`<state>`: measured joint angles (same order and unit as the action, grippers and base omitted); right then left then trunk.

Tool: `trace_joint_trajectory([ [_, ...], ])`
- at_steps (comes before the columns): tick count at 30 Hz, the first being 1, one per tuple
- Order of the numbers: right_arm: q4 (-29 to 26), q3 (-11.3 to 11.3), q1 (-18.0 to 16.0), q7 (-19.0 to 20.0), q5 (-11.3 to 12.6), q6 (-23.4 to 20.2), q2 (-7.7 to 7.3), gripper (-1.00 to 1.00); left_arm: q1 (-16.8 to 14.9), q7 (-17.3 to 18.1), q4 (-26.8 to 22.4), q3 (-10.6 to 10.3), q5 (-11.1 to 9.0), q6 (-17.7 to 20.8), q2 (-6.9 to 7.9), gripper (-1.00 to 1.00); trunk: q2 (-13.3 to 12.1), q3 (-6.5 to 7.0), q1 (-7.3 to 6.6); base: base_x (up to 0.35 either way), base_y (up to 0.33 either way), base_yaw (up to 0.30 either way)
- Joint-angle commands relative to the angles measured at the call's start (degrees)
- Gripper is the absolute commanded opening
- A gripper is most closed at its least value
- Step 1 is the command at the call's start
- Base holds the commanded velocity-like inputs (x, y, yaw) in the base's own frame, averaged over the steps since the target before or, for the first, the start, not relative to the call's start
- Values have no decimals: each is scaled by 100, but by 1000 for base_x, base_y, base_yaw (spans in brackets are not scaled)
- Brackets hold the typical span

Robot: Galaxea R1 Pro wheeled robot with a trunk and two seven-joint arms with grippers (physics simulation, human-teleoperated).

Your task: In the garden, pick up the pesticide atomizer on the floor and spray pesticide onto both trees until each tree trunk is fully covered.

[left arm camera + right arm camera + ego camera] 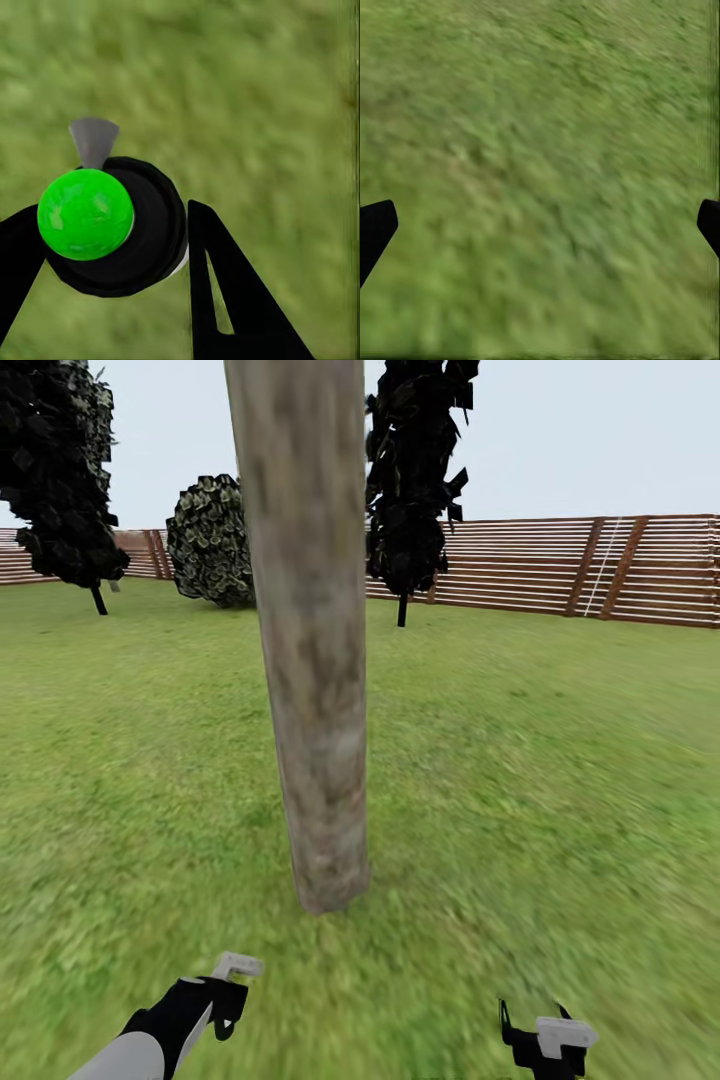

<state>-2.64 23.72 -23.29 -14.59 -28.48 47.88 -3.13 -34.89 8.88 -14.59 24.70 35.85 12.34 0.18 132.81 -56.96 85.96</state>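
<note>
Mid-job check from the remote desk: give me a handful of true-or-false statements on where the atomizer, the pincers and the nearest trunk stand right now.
1. The left pincer is shut on the pesticide atomizer. True.
2. The dot on the atomizer's top is red. False: in the left wrist view it shows bright green.
3. A thick mottled tree trunk rises straight ahead of the robot in the head view. True.
4. The right pincer holds a second atomizer. False: its fingers stand wide apart over bare grass.
5. The trunk stands on a paved patio. False: its base meets the grass.
6. A slatted wooden fence runs behind the lawn. True.
</note>
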Motion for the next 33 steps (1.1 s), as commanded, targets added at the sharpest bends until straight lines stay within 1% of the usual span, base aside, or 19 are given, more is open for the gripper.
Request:
trace_joint_trajectory([
  [1,0,2,0,0,1,-1,2,100,0,0,0,-1,-1,-1,0,-100,0,0,0,0,0,-274],
  [11,0,2,0,-3,0,-4,5,100,0,-14,-6,-1,1,-3,1,-100,0,0,0,-4,-3,-270],
  [15,0,2,0,0,0,-2,5,100,0,-52,-15,-1,-5,2,-3,-100,0,0,0,-214,-112,-243],
  [18,0,3,0,0,0,-5,5,100,-11,-36,-22,-1,-8,7,-20,-100,0,0,0,-176,-78,-85],
  [19,0,2,0,0,0,-5,5,100,-24,-35,-23,-2,-8,8,-99,-100,0,0,0,-47,-21,-22],
  [20,0,2,0,-3,0,-5,5,100,-41,-48,-25,-6,-4,17,-219,-100,0,0,0,-24,-11,-11],
  [21,0,10,0,-5,1,-7,2,100,-320,-50,-168,-8,-8,87,-467,-100,0,0,0,-2,-1,-1],
  [22,0,9,0,-3,1,-7,3,100,-372,-39,-251,2,-6,102,-436,-100,0,0,0,0,0,0],
  [24,0,10,0,-1,0,-7,-1,100,-412,-26,-433,12,-9,185,-302,-100,0,0,0,0,0,0],
  [25,0,10,0,0,0,-7,-1,100,-408,-19,-522,14,-13,297,-190,-100,0,0,0,0,0,0],
  [26,0,10,0,0,0,-7,3,100,-392,-13,-582,16,-15,395,-109,-100,0,0,0,0,0,0],
  [27,0,10,0,0,0,-7,3,100,-381,-11,-599,10,-12,428,-91,-100,0,0,0,0,0,0],
  [30,0,10,0,4,0,-7,3,100,-394,-10,-619,-5,-9,447,-135,-100,0,0,0,-115,0,0],
  [31,0,10,0,7,-6,-7,3,100,-431,-3,-623,-11,-8,457,-209,-100,0,0,0,-281,0,0],
  [33,0,8,0,8,-8,-7,1,100,-448,-1,-636,-19,-8,464,-259,-100,0,0,0,-138,0,0],
])
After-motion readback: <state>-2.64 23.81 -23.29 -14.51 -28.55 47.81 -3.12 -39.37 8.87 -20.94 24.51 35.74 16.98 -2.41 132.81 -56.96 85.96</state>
